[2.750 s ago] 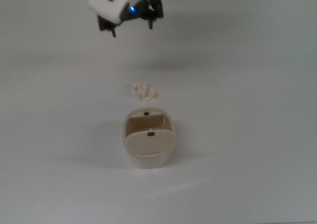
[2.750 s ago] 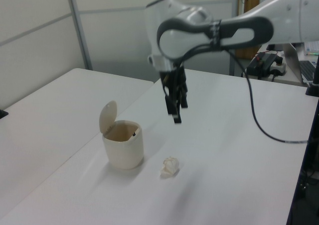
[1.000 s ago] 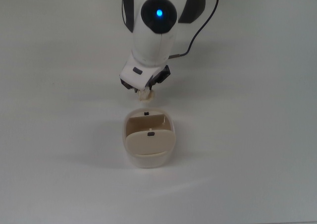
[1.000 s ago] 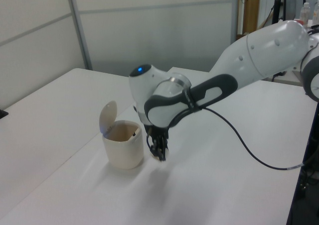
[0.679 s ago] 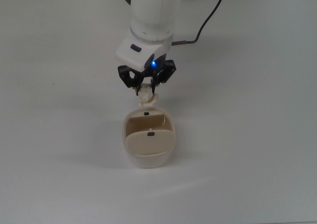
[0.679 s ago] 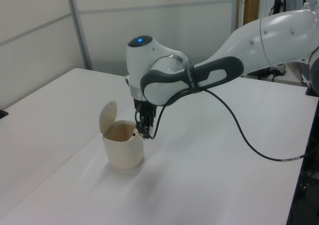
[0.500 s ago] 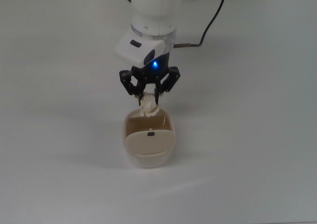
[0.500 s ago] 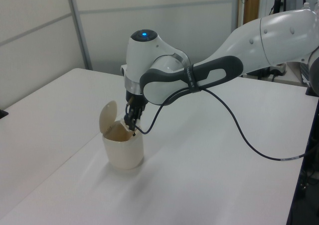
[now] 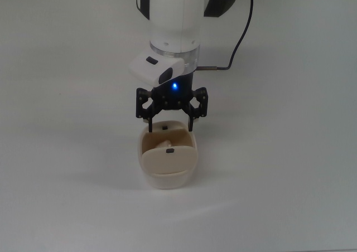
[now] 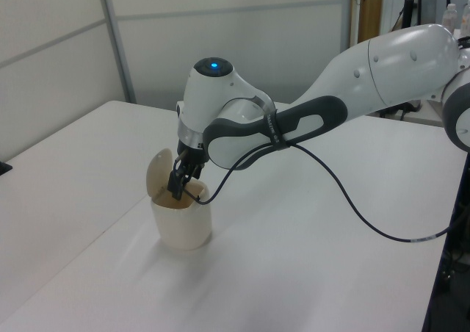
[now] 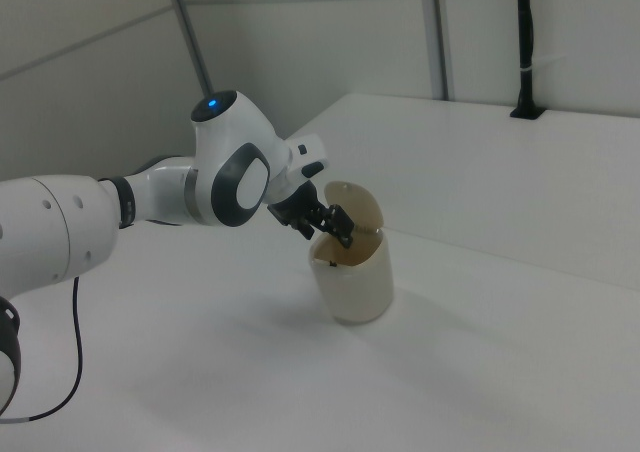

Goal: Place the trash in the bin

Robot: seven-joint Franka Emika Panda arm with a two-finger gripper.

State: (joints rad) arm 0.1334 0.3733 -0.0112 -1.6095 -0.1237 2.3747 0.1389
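Right now the gripper (image 9: 170,124) hangs directly over the bin (image 9: 167,165), fingers spread wide w/ nothing between them; one fingertip (image 9: 149,127) sits at the top view's left of the opening, the other at its right, both just above the rim. Flap lid (image 10: 158,172) is tipped up and back, so the mouth is clear. A small pale lump shows inside the opening, just behind the lid's dark mark in the top view — prob. the trash (image 9: 164,144), already in the bin; can't tell how deep it sits. No wad shows on the white table (image 9: 279,151) in any view.

Step in hand, as I judge it: release over the bin, then clear out. To do it well:
- lift straight up first, no sideways drift, since the fingertips are close to the rim and the raised flap; a nudge could tip this light bin.
- keep the fingers apart while rising so nothing gets re-pinched.
- watch the black cable (image 10: 345,207) trailing off the arm; it loops over the table, passing close by the bin's rim in the left view.
- check the wad isn't snagged on the flap hinge.

Labels/writing: none readable. Only a blue indicator light (image 9: 175,86) on the arm's wrist and two tiny dark marks on the bin; no brand visible.
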